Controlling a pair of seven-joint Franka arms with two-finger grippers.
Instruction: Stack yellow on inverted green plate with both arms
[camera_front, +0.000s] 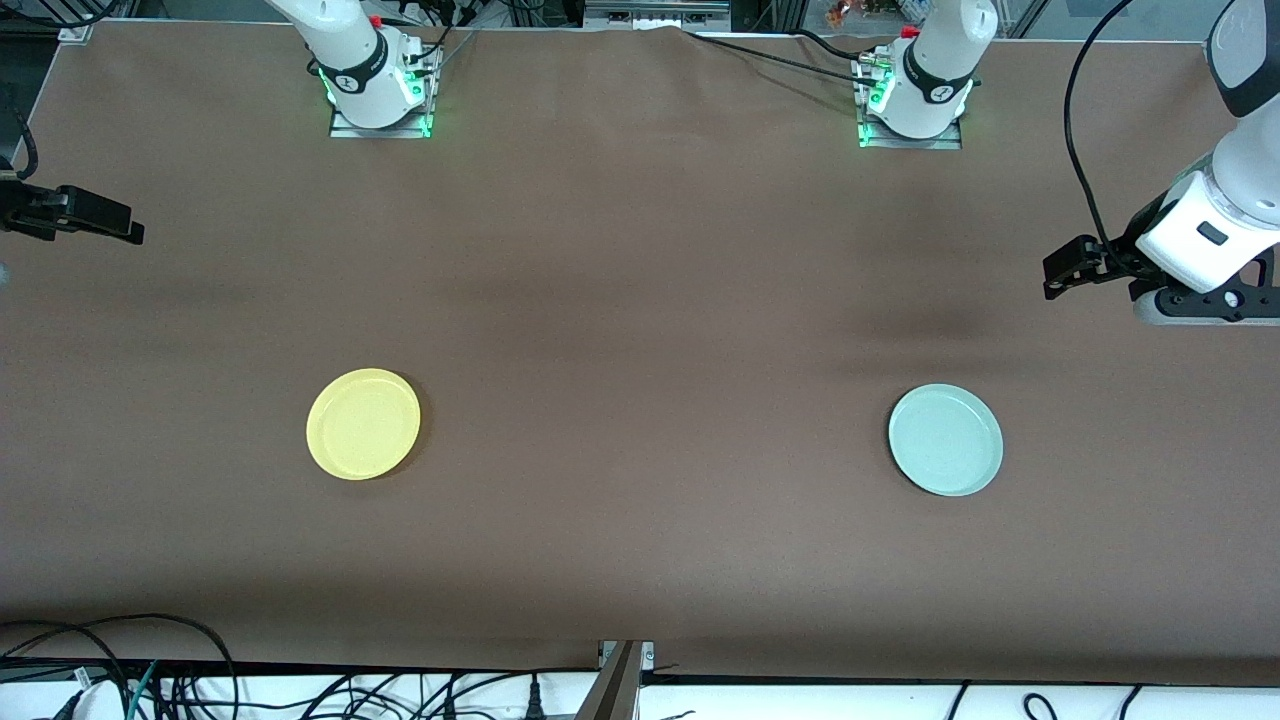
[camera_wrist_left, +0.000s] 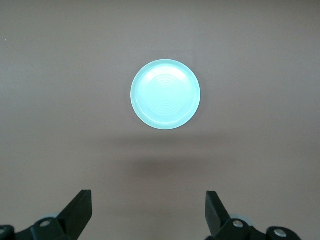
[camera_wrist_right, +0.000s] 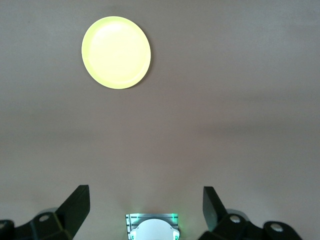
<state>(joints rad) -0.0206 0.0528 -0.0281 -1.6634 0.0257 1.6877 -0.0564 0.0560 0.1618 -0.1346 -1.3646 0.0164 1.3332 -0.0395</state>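
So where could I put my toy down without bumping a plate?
Bare brown table stretches between the round pale-yellow plastic plate and the round mint-green plastic plate, and also between both plates and the front camera. Nowhere is crowded; both open claws hang at the table's ends.

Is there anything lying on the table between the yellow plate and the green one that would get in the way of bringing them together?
Nothing visible does. Only bare brown table lies between the round pale-yellow plastic plate and the round mint-green plastic plate. Both lie flat, apart, with no gripper touching them.
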